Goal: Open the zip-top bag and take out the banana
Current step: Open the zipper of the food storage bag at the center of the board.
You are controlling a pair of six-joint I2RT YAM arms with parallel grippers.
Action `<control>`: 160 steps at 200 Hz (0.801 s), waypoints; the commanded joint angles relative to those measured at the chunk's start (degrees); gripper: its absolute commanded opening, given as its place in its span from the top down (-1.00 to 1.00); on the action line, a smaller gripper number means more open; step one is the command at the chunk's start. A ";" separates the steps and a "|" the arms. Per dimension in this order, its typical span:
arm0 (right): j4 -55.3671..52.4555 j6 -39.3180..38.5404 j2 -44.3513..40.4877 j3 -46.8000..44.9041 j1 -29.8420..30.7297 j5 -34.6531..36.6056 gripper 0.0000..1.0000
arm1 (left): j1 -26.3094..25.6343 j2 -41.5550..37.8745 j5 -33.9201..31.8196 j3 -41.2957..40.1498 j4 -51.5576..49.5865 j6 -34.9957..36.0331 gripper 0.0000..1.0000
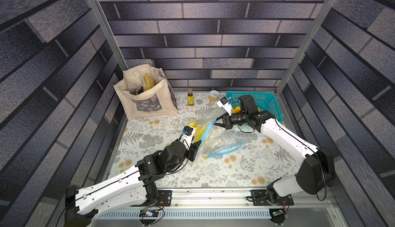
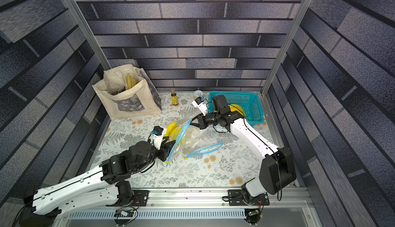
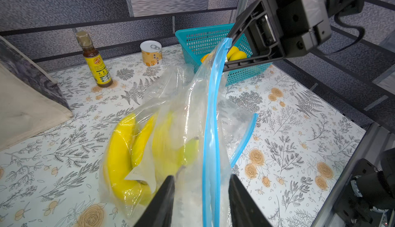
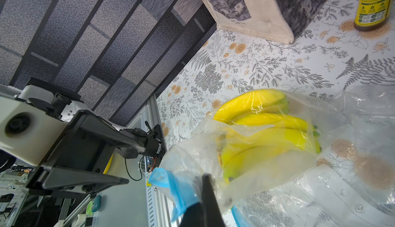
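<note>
Banana (image 3: pixel 119 151) inside zip-top bag (image 3: pixel 181 99), just ahead of left gripper (image 3: pixel 201 177).

The bag (image 3: pixel 181 112) is clear, crinkly, glossy plastic. The bananas (image 3: pixel 119 146) look smooth and shiny, the tote (image 1: pixel 147 99) matt cloth, the basket (image 1: pixel 269 106) perforated plastic.

Bright, even light from above in both top views; only faint soft shadows on tablecloth (image 1: pixel 192 172). Wall panels (image 1: pixel 53 76) smeared, stretched toward frame edges. Wrist views crisp at mid-range. Left gripper (image 3: pixel 202 175) close to lens, soft-edged. White glare streaks on bag (image 3: pixel 188 108); sheen on bananas (image 4: pixel 252 102). Zip strip (image 4: pixel 171 185) nearest right wrist lens blurred.
</note>
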 commanded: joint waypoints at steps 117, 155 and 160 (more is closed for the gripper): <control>0.56 0.68 0.37 2.16 0.42 0.36 1.00 | 2.79 0.17 3.79 -5.62 -0.65 -3.70 0.25; 1.00 1.36 0.36 2.47 0.40 1.35 1.00 | 2.79 0.89 5.00 -6.35 -0.45 -4.87 0.30; 1.07 1.51 0.39 2.45 0.38 1.45 1.00 | 2.79 0.82 5.18 -6.52 -0.48 -5.10 0.29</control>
